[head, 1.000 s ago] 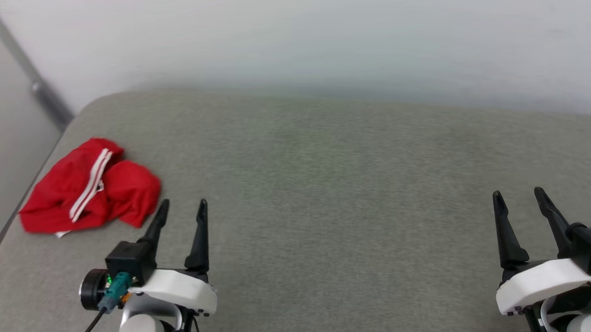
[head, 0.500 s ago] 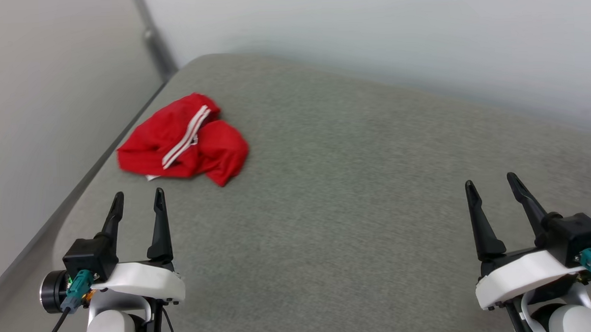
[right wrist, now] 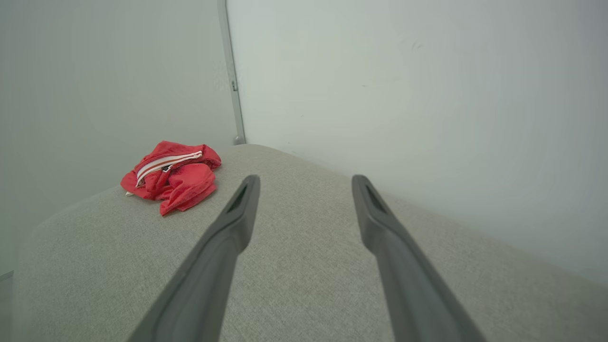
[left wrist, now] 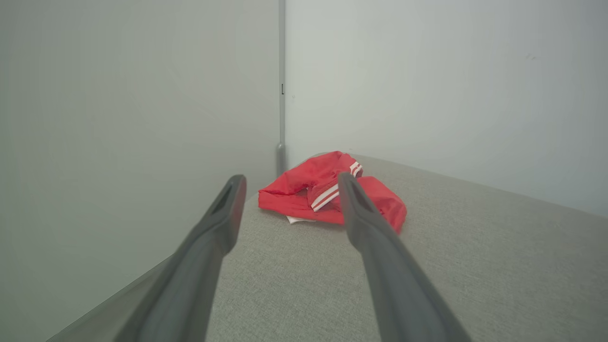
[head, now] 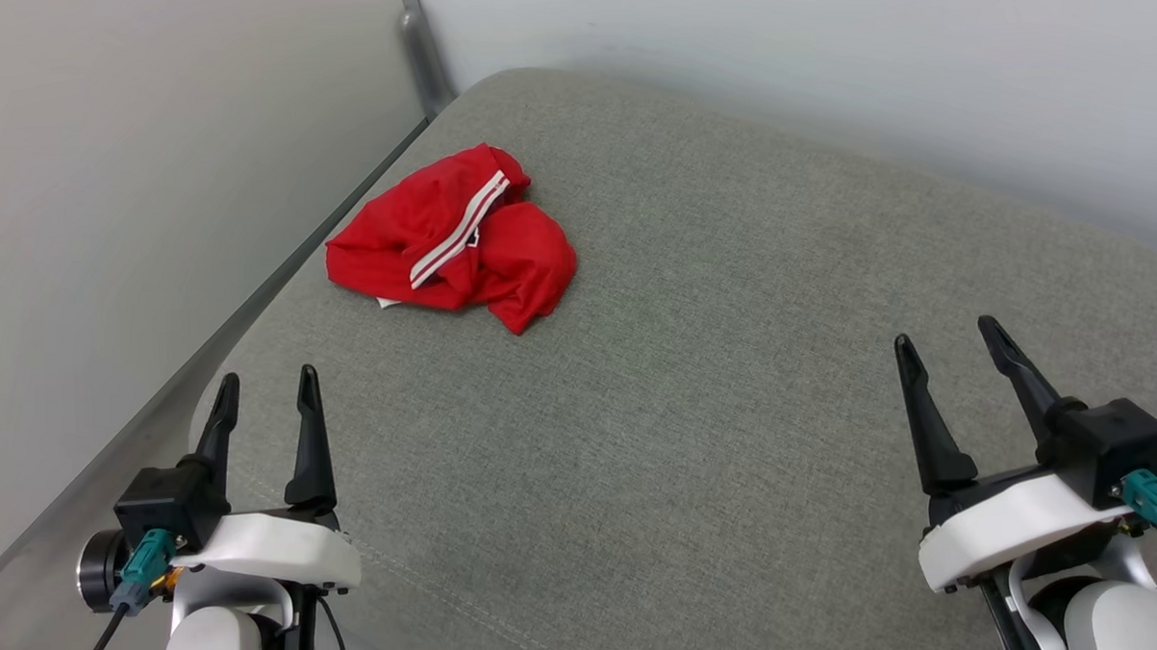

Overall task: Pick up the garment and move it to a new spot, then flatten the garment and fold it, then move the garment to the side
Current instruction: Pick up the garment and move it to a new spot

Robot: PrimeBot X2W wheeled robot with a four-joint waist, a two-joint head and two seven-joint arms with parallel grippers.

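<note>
Left gripper [head: 267, 374] and right gripper [head: 942, 331] hover empty, fingers spread, over the grey cushion [head: 697, 407]. The crumpled garment [head: 450, 238] lies ahead of the left gripper, framed between its fingers in the left wrist view. It lies well left of the right gripper. A white scrap [left wrist: 299, 219], perhaps a label, peeks from beneath it.

We see a grey fabric cushion [head: 735, 406] spreading from near to far, its far left corner rounded. A stitched seam [head: 434, 585] slants across its near left part. A plain pale left wall [head: 149, 138] and a far wall [head: 820, 66] meet at a grey metal post [head: 422, 51] in the far left corner. A thin grey strip [head: 278, 276] runs along the foot of the left wall, beside the cushion. The light is soft and even.
</note>
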